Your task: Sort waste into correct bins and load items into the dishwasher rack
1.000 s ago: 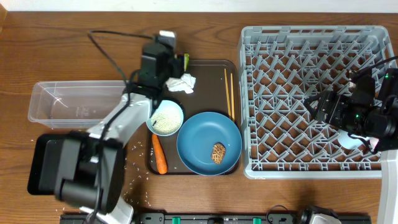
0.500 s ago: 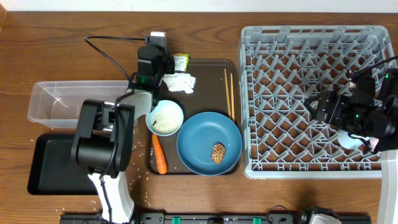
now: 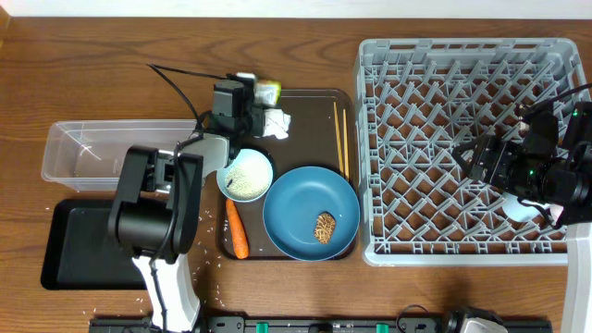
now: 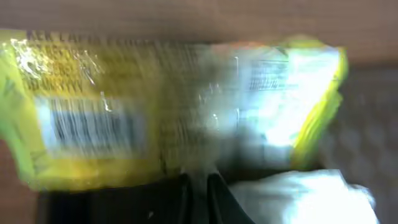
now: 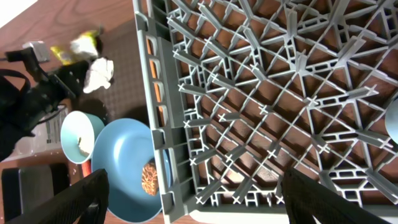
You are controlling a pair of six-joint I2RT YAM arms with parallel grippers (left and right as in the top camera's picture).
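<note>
The green-yellow snack wrapper lies at the brown tray's back left corner and fills the left wrist view. My left gripper is shut on its edge, the jaws pinched to a sliver. Crumpled white paper lies right beside it. My right gripper hangs open above the grey dishwasher rack, holding nothing. On the tray are the light blue bowl of rice, the carrot, the blue plate with a brown food piece, and the chopsticks.
The clear tub and the black tray sit at the left, partly under my left arm. Rice grains are scattered on the table. A pale cup shows in the rack under my right arm. The brown serving tray holds the dishes.
The left gripper has come down to the wrapper and closed its jaws on it. The right arm has not moved.
</note>
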